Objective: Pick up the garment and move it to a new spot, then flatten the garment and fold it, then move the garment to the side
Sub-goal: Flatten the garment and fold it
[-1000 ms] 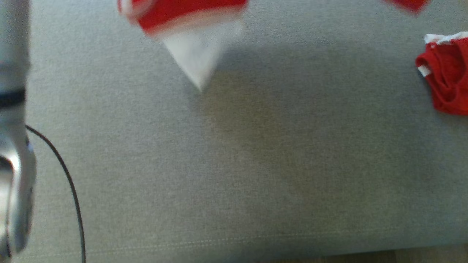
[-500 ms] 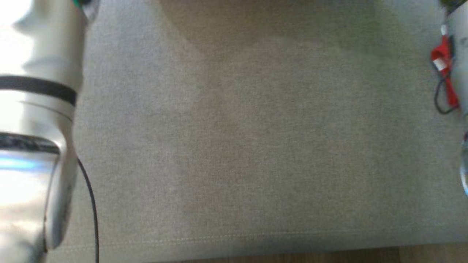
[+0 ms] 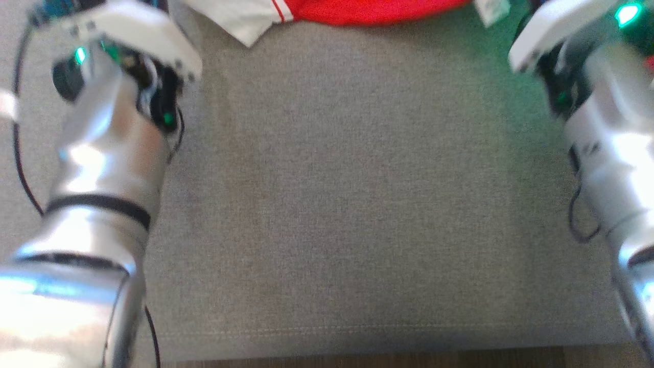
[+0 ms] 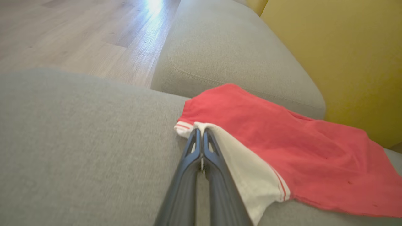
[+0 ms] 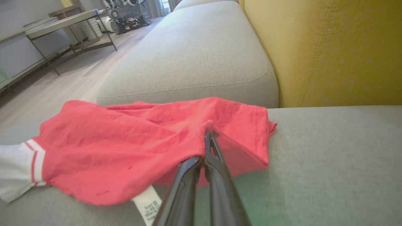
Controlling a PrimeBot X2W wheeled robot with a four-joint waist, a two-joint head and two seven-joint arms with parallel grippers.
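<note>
- The left gripper [image 4: 200, 131] is clenched, its two dark fingers pressed together. Their tips sit at the plain outer corner of the white sleeve [image 4: 248, 169], apparently pinching it.
- The right gripper [image 5: 209, 135] is likewise clamped, with a small pucker of red cloth caught at its tips near the far hem.
- Between the two grips the garment [image 4: 267, 125] lies spread out on the grey sofa cushion [image 3: 357, 179]. It is close to the yellow backrest [image 5: 329, 47], and its care label [image 5: 147, 204] pokes out at the near edge.
- In the head view the garment [image 3: 368, 10] shows as a red strip with a white corner at the top edge. The left forearm [image 3: 102, 153] and right forearm [image 3: 608, 153] flank a bare stretch of cushion.
- What has just changed: a second ago the cloth hangs blurred in the air, with a white point dangling above the cushion and a red bunch at the right edge. Now it rests flat on the seat.
- Half a second ago the head view has no cloth over the cushion and both arms sit out at the margins. Now both wrists reach forward toward the back of the seat.
- My reading is that the carry to a new spot is about done and flattening is in hand. The cloth is wrinkled at the right grip, so smoothing, folding and the move aside remain.
</note>
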